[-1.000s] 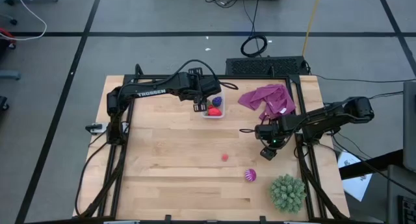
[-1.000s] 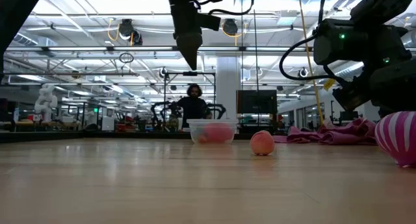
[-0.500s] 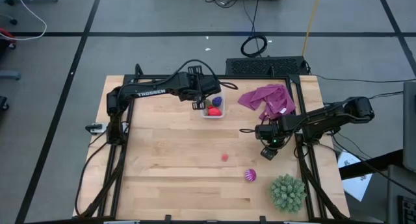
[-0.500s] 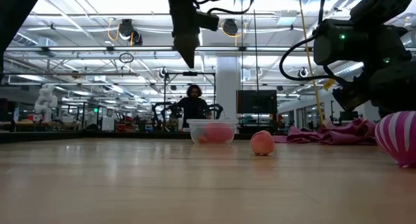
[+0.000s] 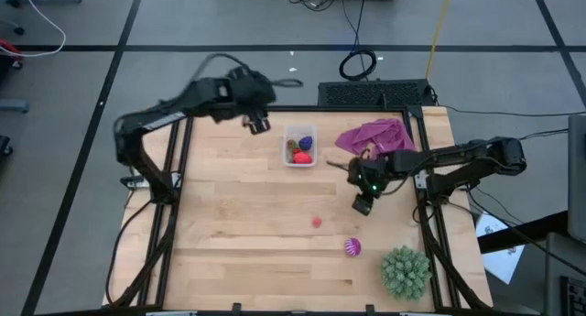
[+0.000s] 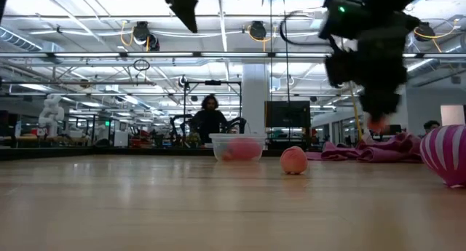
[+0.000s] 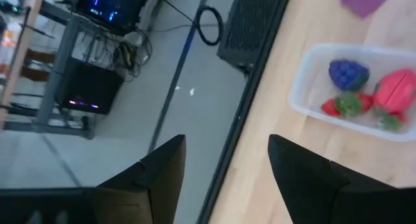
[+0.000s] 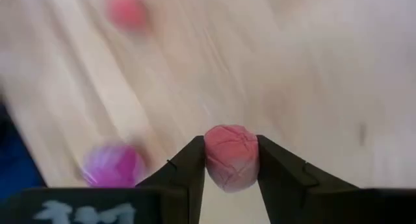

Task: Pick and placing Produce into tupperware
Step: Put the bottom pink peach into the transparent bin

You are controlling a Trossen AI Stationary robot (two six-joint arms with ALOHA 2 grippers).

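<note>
We see the tupperware [image 5: 299, 148] sitting near the back middle of the wooden table [image 5: 238, 234], and in the left wrist view it holds a blue-purple piece [image 7: 348, 74], a red piece [image 7: 396, 91] and a small strawberry-like piece [image 7: 343, 104]. A pink piece [image 8: 231, 156] is pinched between the two fingers of the right gripper [image 8: 231, 165], which hangs above the table to the right of the tupperware, clear of the surface in the low view [image 6: 378, 118]; from above, that gripper [image 5: 363, 204] lies between the tupperware and the table's right edge. Still on the boards are a small red-pink piece [image 5: 317, 222] near the middle and the striped magenta ball [image 5: 352, 248] nearer the front, well apart from the container. The left gripper [image 5: 257, 125] is raised at the back edge of the table, to the left of the tupperware, its fingers [image 7: 162, 175] spread with nothing between them. Further out, we see a purple cloth [image 5: 377, 139] just right of the tupperware and a green spiky ball [image 5: 405, 271] at the front right corner.
</note>
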